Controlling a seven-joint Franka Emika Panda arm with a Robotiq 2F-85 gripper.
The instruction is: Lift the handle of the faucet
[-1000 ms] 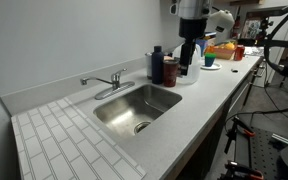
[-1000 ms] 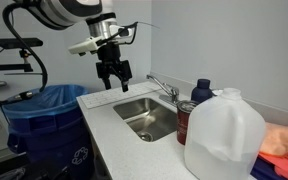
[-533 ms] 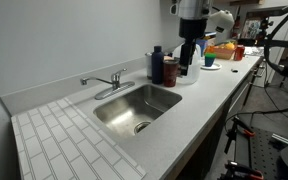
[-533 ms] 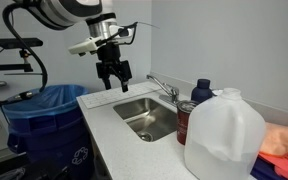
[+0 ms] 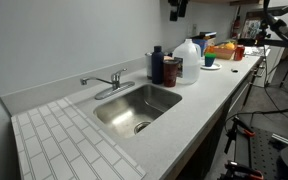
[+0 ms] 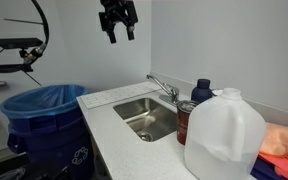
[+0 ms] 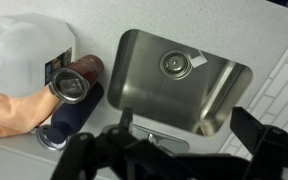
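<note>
Chrome handle (image 5: 117,74) is sitting atop the faucet (image 5: 106,82) behind the sink (image 5: 170,92), while the hand (image 6: 121,34) is hanging high above, jaws apart and empty; descending, it is likely risking hooking the long spout (image 5: 92,80) instead, or slipping off slick metal.

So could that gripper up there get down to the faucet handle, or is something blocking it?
Probably yes. The gripper hangs open, high above the counter; the handle atop the faucet stands in the open behind the sink, and the bottles sit off to one side.
</note>
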